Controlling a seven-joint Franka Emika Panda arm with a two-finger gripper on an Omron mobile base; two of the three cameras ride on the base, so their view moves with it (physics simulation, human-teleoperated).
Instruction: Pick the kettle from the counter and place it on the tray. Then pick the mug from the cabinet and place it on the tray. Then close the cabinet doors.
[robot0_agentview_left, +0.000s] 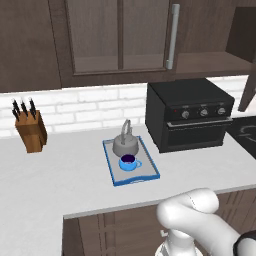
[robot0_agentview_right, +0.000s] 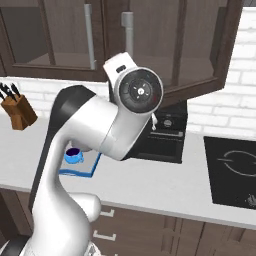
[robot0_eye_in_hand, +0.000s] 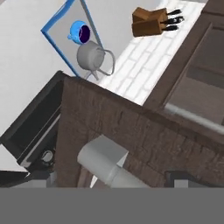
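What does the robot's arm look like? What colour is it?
The arm is smooth, glossy white, made of fat rounded tube-like segments. A dark, almost black band wraps around one bend near its shoulder. At its wrist sits a round grey disc with a dark ring and tiny dots, like a dial. No cables show. I cannot make out the end effector clearly.

Tabletop (robot0_agentview_left: 60, 170) left of tray (robot0_agentview_left: 150, 167) bare, open for passage up to knife block (robot0_agentview_left: 31, 131). Black oven (robot0_agentview_left: 192, 117) just right of tray blocks that side. Cabinet door (robot0_eye_in_hand: 131, 140) edge close before hand camera.
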